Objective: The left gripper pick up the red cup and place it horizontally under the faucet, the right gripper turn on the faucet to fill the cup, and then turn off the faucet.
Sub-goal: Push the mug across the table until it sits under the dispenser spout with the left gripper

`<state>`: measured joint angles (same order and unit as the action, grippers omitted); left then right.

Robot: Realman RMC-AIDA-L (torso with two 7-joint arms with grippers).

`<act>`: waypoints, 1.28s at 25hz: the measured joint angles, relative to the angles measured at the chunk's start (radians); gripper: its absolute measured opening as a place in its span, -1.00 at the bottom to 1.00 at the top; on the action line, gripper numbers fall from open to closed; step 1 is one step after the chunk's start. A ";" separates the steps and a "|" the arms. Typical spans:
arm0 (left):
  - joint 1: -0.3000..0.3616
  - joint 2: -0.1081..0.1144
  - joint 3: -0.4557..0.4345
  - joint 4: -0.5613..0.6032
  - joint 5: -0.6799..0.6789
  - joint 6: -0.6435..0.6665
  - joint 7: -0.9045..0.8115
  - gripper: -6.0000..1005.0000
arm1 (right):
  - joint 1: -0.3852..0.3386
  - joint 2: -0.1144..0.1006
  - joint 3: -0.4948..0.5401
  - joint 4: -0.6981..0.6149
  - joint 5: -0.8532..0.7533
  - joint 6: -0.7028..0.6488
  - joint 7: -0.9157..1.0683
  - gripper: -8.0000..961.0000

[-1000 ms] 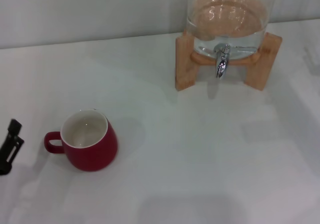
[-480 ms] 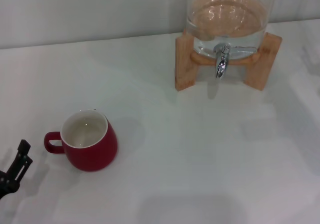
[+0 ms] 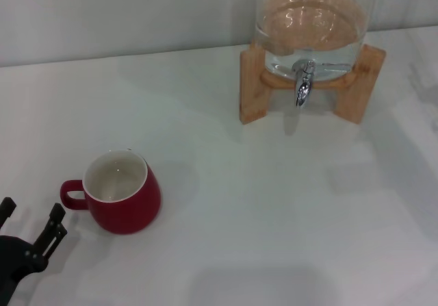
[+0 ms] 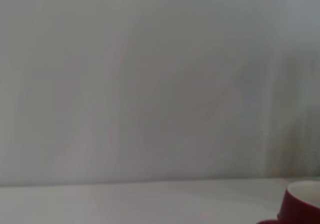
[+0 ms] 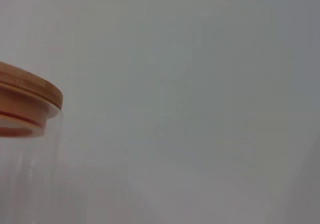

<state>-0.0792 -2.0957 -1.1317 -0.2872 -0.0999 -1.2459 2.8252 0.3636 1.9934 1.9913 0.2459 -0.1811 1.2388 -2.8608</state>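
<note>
- Since a second ago, the left tool (image 3: pixel 29 228) has moved from the surface's left edge toward the near left corner; both black fingers now show, spread apart and holding nothing.
- Most of its arm is cut off by the frame edge.
- The right tool is out of sight in every view.
- The red cup (image 3: pixel 122 192) stands upright on the white surface (image 3: pixel 260 210), just beside the left tool, mouth up, loop handle pointing left.
- It is squat, rounded, glossy, white inside.
- The left wrist view catches only part of the cup.
- Well apart at the far right, the chrome faucet (image 3: pixel 303 83) points down from a clear glass jar (image 3: pixel 311 25) on a wooden stand (image 3: pixel 254 87).
- The jar's top is cut off.
</note>
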 joint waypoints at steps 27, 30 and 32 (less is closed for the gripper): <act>-0.072 0.005 0.015 -0.007 -0.002 0.124 -0.005 0.72 | -0.035 0.008 -0.005 -0.004 -0.003 0.073 0.000 0.25; -0.079 0.008 0.013 -0.007 -0.003 0.129 -0.005 0.72 | -0.036 0.008 -0.005 -0.004 -0.003 0.073 0.000 0.25; -0.082 0.009 0.012 -0.007 -0.003 0.133 -0.006 0.72 | -0.036 0.008 -0.005 -0.005 -0.003 0.073 0.000 0.25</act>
<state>-0.1613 -2.0868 -1.1202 -0.2946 -0.1032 -1.1126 2.8195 0.3277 2.0019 1.9864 0.2414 -0.1841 1.3116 -2.8608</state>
